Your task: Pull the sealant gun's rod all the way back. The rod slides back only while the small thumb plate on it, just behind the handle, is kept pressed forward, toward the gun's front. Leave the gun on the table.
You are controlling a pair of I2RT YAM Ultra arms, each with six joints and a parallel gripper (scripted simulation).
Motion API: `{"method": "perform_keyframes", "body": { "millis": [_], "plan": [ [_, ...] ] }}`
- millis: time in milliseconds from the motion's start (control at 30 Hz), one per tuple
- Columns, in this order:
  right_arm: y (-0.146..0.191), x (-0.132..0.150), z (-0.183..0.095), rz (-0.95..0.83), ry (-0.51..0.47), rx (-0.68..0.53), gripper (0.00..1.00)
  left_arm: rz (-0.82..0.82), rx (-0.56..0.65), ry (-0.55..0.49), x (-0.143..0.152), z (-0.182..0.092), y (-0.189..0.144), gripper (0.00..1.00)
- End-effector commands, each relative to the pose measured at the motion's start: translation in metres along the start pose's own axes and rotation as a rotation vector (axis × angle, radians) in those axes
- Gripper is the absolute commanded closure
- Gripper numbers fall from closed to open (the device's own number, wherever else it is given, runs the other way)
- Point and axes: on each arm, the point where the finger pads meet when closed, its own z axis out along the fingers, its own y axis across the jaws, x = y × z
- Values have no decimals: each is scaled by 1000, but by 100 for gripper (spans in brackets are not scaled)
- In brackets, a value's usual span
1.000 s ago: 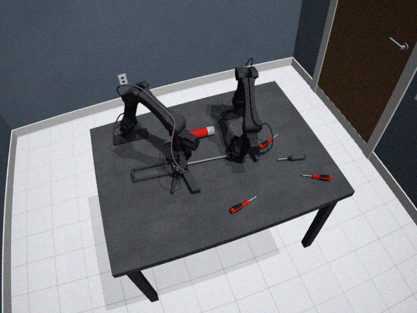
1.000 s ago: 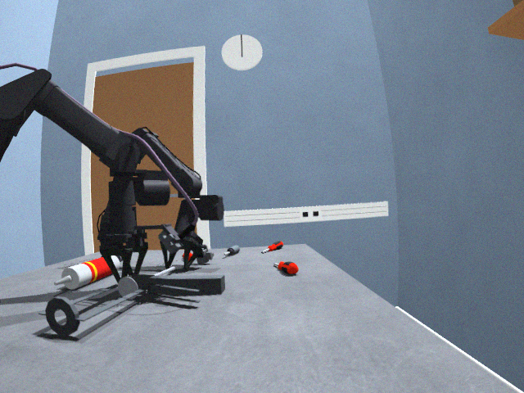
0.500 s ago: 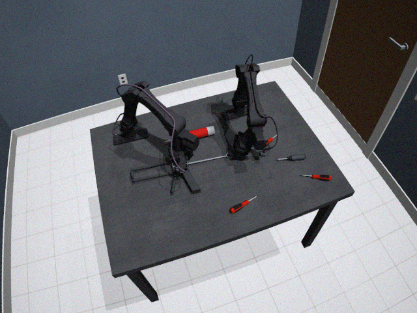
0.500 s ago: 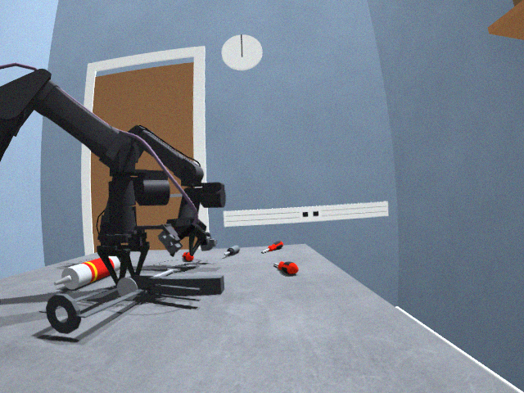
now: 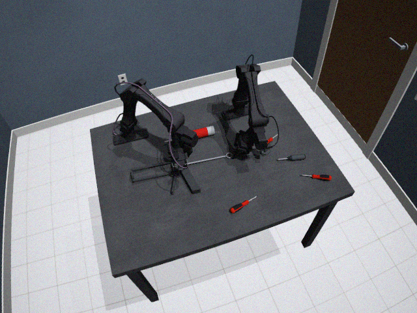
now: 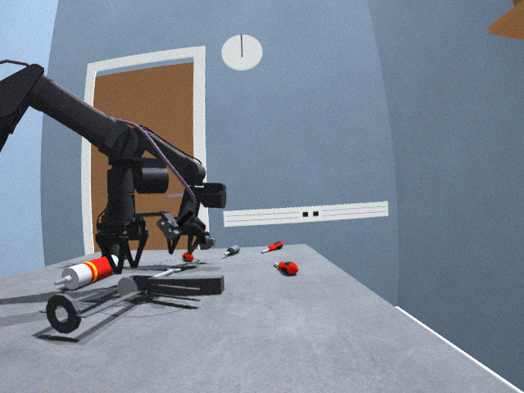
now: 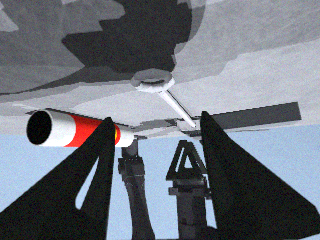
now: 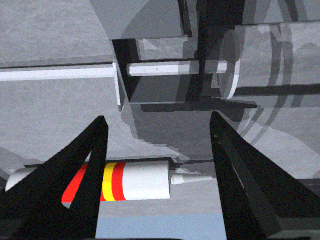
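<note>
"While the top view is showing the whole table (image 5: pixel 202 215) (image 6: pixel 295 338), where is the sealant gun (image 5: pixel 131 177) (image 6: pixel 52 314) (image 7: pixel 255 116) (image 8: pixel 280 55) lying?"

"It's resting there, its pale rod (image 5: pixel 208 159) (image 6: pixel 167 273) (image 7: pixel 177 107) (image 8: pixel 55 73) extending toward the left gripper (image 5: pixel 247 156) (image 6: pixel 180 252) (image 7: pixel 156 119). That gripper's jaws are standing apart, holding nothing."

"What is the left wrist view adding?"

"It's showing the rod's end ring (image 5: pixel 225 154) (image 7: pixel 150 87) and the dark rear opening of a red-and-white cartridge (image 5: pixel 202 132) (image 6: pixel 86 273) (image 7: pixel 62 129) (image 8: pixel 145 181); the exterior view is facing its nozzle (image 6: pixel 63 280) (image 8: pixel 190 178) instead."

"And the right wrist view?"

"It's revealing a thin, pale plate (image 8: pixel 118 85) on the rod, which the top view is hiding. The right gripper (image 5: pixel 176 171) (image 6: pixel 126 268) (image 8: pixel 157 119) is gripping nothing, its jaws standing apart"

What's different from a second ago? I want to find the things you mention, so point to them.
The left gripper (image 5: pixel 246 156) (image 6: pixel 181 252) (image 7: pixel 156 119) lifted up, away from the table (image 5: pixel 161 229) (image 6: pixel 295 338). It's open, holding nothing. The rod (image 5: pixel 206 160) (image 6: pixel 169 272) (image 7: pixel 177 107) (image 8: pixel 55 74), the sealant tube (image 5: pixel 202 132) (image 6: pixel 91 273) (image 7: pixel 85 131) (image 8: pixel 145 180) and the screwdrivers look the same.
</note>
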Motion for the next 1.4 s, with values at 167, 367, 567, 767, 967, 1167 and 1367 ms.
{"method": "perform_keyframes", "body": {
  "millis": [167,367,567,767,967,1167,1367],
  "plan": [
    [1,-10,-32,-34,-42,0,0,102,39,-34,4,-10,-10,34],
    [-12,-6,-13,-31,2,48,0,389,106,-132,21,-16,-15,34],
    [-12,-3,-11,-20,15,47,0,738,199,-234,64,-31,-10,34],
    [-12,-3,-12,-23,12,44,0,1086,308,-349,105,-48,-1,34],
    [-12,-3,-12,-23,12,44,0,1296,384,-431,130,-60,6,34],
    [-12,-3,-12,-23,12,44,0,1603,526,-554,169,-82,28,34],
    [-12,-3,-12,-23,12,44,0,1877,693,-710,203,-107,52,34]
  ]
}}
